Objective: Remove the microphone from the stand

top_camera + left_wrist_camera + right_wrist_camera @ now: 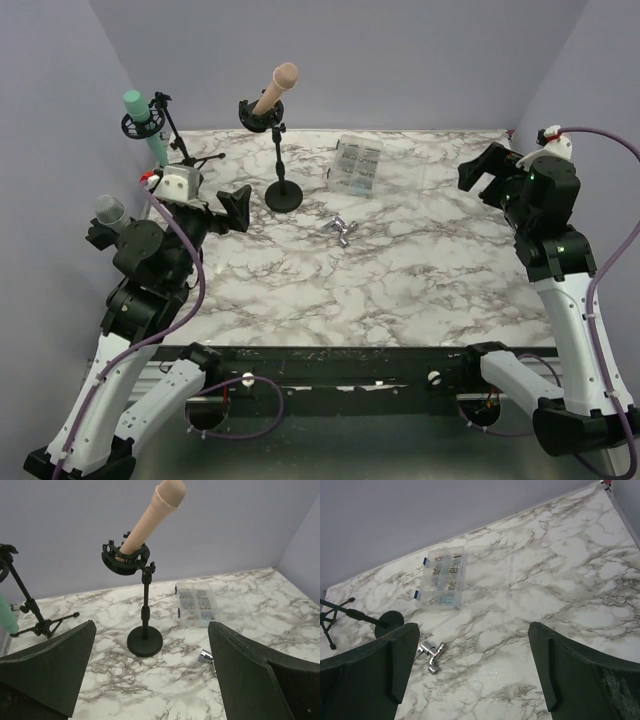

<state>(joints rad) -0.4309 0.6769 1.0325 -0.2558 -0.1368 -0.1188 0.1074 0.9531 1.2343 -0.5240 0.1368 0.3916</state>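
A peach microphone [277, 88] sits tilted in a black shock mount on a round-base stand [284, 195] at the back centre-left. In the left wrist view the microphone [152, 515] leans up to the right above the stand's base [144, 643]. My left gripper [235, 208] is open and empty, high over the table, left of the stand and apart from it; the stand shows between its fingers [50, 665]. My right gripper [480, 175] is open and empty at the far right, well away from the stand. The stand's base shows at the left of the right wrist view [390, 622].
A green microphone [145, 125] hangs on a tripod stand [185, 158] at the back left. A grey microphone head [110, 212] shows by the left arm. A clear parts box [356, 163] lies at the back centre, a small metal fitting [342, 228] in front of it.
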